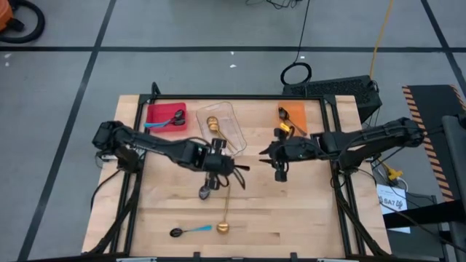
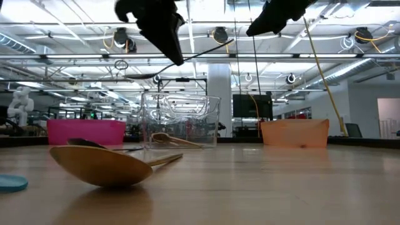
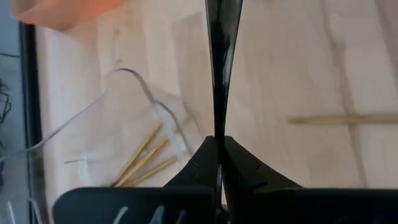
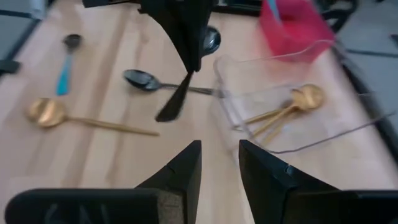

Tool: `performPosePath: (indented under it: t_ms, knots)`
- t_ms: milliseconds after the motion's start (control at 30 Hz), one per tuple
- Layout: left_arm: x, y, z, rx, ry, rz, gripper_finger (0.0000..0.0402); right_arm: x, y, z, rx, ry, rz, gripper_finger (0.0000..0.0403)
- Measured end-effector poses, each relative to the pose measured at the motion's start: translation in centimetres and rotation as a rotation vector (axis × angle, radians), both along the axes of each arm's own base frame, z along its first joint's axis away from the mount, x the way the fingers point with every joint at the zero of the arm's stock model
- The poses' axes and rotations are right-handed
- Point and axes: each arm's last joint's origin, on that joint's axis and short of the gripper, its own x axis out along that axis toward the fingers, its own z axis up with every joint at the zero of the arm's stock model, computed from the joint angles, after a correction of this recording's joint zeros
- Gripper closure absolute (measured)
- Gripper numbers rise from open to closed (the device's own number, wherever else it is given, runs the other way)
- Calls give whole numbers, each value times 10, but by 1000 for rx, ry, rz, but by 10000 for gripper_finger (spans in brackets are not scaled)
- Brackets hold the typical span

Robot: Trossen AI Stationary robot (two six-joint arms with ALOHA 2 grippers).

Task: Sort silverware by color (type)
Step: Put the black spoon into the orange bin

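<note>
The left gripper (image 1: 218, 164) hangs above mid-table, fingers pinched on the handle of a dark metal spoon (image 4: 177, 99), which slants out from the fingertips with its long axis tilted, bowl end low. Just behind this gripper stands the clear tray (image 1: 231, 125), gold spoons (image 4: 283, 111) lying inside it, handles pointing toward the gripper; farther left sits the red bin (image 1: 154, 115). Below the gripper another dark spoon (image 1: 204, 191) lies on the wood. Nearer the front edge, a gold spoon (image 1: 225, 215) lies lengthwise front-to-back and a blue-handled spoon (image 1: 191, 230) crosswise; open board surrounds them. The right gripper (image 1: 280, 160) hovers beside the left, fingers spread and empty, the orange bin (image 1: 297, 115) behind it.
</note>
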Motion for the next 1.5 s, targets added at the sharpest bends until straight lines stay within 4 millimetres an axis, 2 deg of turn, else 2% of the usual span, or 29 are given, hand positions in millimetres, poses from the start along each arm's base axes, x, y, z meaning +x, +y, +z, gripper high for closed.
performPosePath:
  t_ms: [267, 467, 600, 933, 1300, 1500]
  knots:
    - [8, 19, 3, -23, -59, 34, 394, 7, 2, 7, -62, -41, -22, 303]
    - [9, 22, 3, -18, -62, 33, 394, 29, 4, 31, -133, 1, -38, 303]
    - [9, 21, 3, -24, -65, 41, 394, 44, 4, 34, -146, 71, -38, 303]
    - [9, 22, 4, -45, -78, 79, 394, 74, 8, 12, -184, 194, -13, 300]
    - [13, 24, 6, -31, -113, 59, 394, 97, 12, -7, -247, 198, 42, 243]
    - [12, 23, 6, -12, -105, 29, 394, 102, 10, -22, -304, 266, 25, 235]
